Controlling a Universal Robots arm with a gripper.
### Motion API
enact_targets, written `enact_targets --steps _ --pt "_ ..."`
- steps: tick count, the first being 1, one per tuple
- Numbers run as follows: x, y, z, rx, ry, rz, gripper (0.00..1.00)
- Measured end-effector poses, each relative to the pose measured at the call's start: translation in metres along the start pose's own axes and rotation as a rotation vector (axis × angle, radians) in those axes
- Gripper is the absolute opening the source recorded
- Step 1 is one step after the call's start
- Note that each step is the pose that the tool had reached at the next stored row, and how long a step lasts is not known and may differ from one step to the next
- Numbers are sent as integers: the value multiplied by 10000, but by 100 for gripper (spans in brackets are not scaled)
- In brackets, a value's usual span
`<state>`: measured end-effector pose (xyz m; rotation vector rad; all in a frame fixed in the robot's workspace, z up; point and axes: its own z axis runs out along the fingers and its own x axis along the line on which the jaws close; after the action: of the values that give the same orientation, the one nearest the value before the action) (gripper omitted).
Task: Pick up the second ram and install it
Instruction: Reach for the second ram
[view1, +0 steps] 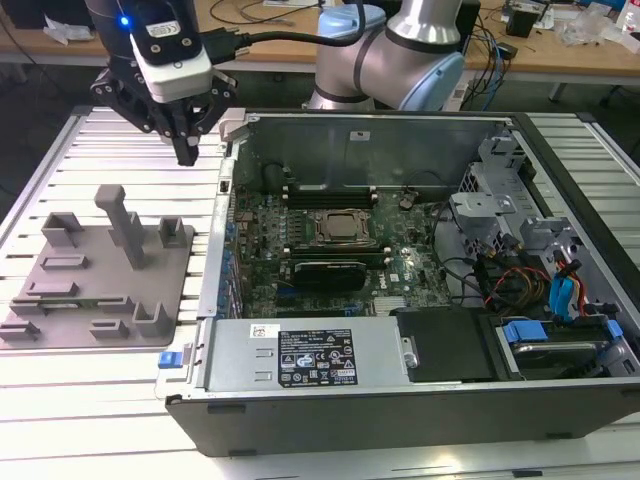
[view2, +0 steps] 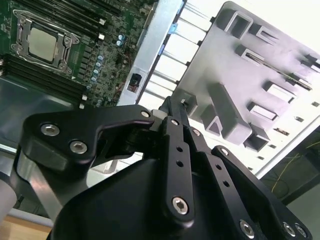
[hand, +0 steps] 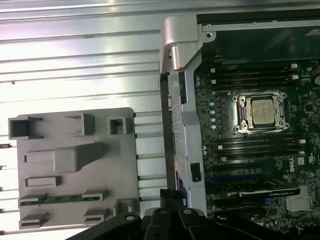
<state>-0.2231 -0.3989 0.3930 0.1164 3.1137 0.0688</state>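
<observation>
The second ram (hand: 62, 199) is a thin green stick standing on edge in a slot of the grey holder plate (view1: 60, 285). It also shows as a thin dark line in the exterior view (view1: 72, 302) and in the second wrist view (view2: 294, 76). My gripper (view1: 188, 153) hangs above the slatted table, between the holder plate and the open computer case (view1: 215, 300). It is well above and behind the ram and touches nothing. Its black fingers (view2: 172, 112) are shut together with nothing between them. The motherboard's long black memory slots (hand: 260, 147) lie on both sides of the processor socket (hand: 262, 112).
A tall grey post (view1: 125, 225) and several raised pockets stand up from the holder plate. The case's side wall (hand: 175, 100) rises between the plate and the motherboard. Cables and drive bays (view1: 540, 270) crowd the case on the exterior view's right. A wooden bench (view1: 560, 55) stands behind.
</observation>
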Motion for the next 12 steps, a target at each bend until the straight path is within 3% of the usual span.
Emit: enact_targets --steps 12 --pt "178 -13 -5 0 0 -1 8"
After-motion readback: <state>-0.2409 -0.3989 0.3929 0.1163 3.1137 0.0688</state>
